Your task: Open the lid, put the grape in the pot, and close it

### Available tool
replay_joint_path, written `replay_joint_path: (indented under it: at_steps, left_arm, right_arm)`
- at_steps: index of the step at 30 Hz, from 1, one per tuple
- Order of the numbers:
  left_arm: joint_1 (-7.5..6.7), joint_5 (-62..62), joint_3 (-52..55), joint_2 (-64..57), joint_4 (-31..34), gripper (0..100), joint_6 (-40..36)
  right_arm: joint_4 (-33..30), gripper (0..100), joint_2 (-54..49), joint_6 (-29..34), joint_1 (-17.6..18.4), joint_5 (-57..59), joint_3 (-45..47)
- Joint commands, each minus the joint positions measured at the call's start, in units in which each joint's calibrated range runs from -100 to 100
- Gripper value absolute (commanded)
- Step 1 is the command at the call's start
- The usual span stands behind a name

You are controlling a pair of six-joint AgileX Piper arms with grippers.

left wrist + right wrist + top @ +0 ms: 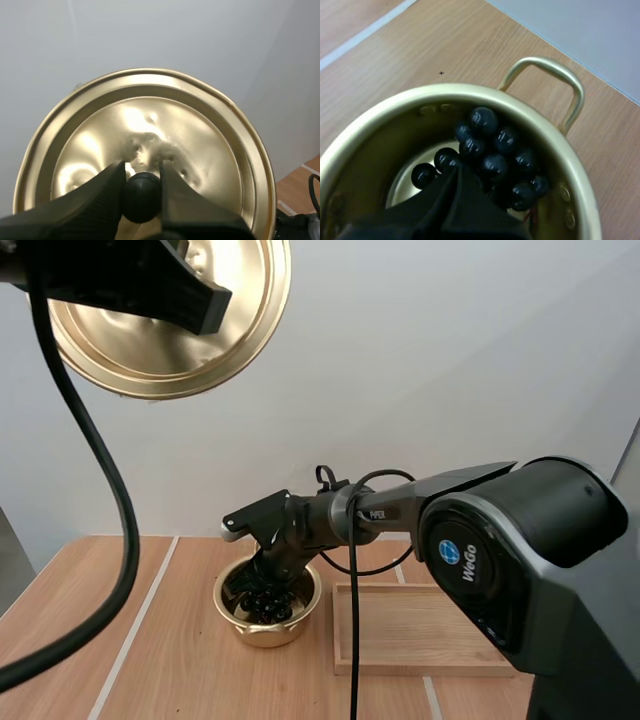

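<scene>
While the lid (240, 310) is held high at the upper left of the high view, its black knob (142, 200) is pinched between the left gripper (142, 172)'s fingers. At lower centre the right gripper (268, 575) is dipped into the open pot (232, 608), fingers pressed together as one wedge, tips against the bunch of grapes (495, 145) lying inside. The right arm is stretched in from the lower right, above the wooden tray (430, 635).

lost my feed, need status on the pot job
Left hand shut on lid, held high. Right hand in pot, shut on grapes' stem. Wooden tray beside pot, not in the way.
</scene>
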Motion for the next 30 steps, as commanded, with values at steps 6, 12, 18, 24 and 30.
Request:
replay_joint_path:
  at_steps: [6,12,18,24,30]
  left_arm:
    - [-0.16,-1.8,-0.4,-0.2,0.1,0,-0.3]
    - [-0.16,-2.9,-0.4,-0.2,0.1,0,-0.3]
    - [-0.16,-5.0,-0.4,-0.2,0.3,0,-0.3]
    - [-0.16,-5.3,-0.4,0.3,2.0,0,-0.3]
    - [-0.16,3.4,-0.4,3.3,2.8,0,-0.3]
  right_arm:
    - [0.0,0,-2.8,0.6,-0.9,1.7,0.3]
    - [0.4,0,-12.4,0.5,-0.9,8.2,0.8]
    - [0.8,0,-21.1,0.6,-0.9,19.6,1.7]
    - [-1.8,0,-35.2,0.9,-1.1,22.8,10.5]
    - [-3.7,0,-51.4,2.6,-1.3,29.4,19.3]
